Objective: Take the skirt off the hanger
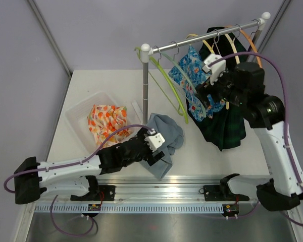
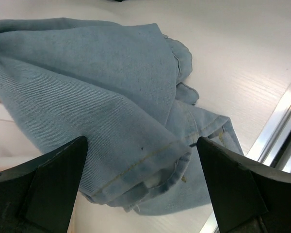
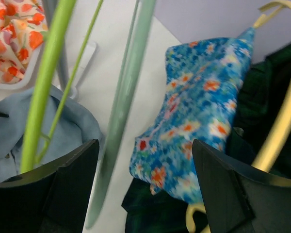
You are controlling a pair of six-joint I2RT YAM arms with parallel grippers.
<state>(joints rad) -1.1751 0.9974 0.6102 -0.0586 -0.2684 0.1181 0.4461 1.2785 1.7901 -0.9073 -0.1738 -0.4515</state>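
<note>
The denim cloth (image 2: 111,97) is soft and pale blue, with a fine diagonal weave and yellowish stitching along the hem. Under it the table (image 2: 242,58) looks smooth and matt, with a faint wood grain. The fingers (image 2: 48,189) are dull black plastic. The skirt (image 3: 203,111) is thin printed cloth, and the green hanger (image 3: 46,82) is glossy plastic. The rail (image 1: 207,35) is shiny metal, the bin (image 1: 80,113) cloudy plastic.

Bright even light, soft shadows, pale green hanger (image 3: 123,107) blurred up close
</note>
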